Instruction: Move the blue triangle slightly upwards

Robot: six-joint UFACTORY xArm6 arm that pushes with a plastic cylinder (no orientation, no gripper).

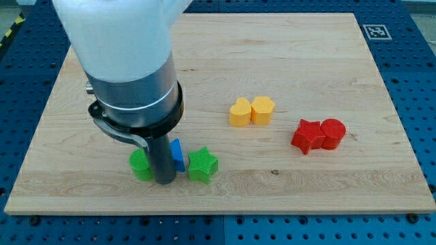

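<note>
While I have only the one camera view to steer by, it shows enough; my tip (164, 181) sits low on the counter (286, 184) at the view's bottom left, the dark rod standing between the green block (139, 165) on its left (its shape is half hidden, so I will not guess it) and the blue triangle (177, 154) on its right; the triangle is mostly covered by the rod, only a blue sliver showing, and it seems to touch the rod or lie just beside it; I cannot tell which. Just right of it sits the green star (203, 165), close to the triangle. Well apart to the view's right are the two yellow blocks (251, 111), touching each other, and the red star (308, 135) touching the red cylinder (333, 133).

This rig has no fingers at all, so there is nothing spread or pinching; only the rod pushes.

To do the step well, I judge my tip should get beneath the triangle's lower edge, toward the view's bottom, then push straight toward the view's top, centred on the block so it does not spin; the push should be short, since only a slight shift is asked; the risk is dragging the green star or the green block along, both being so near.
</note>
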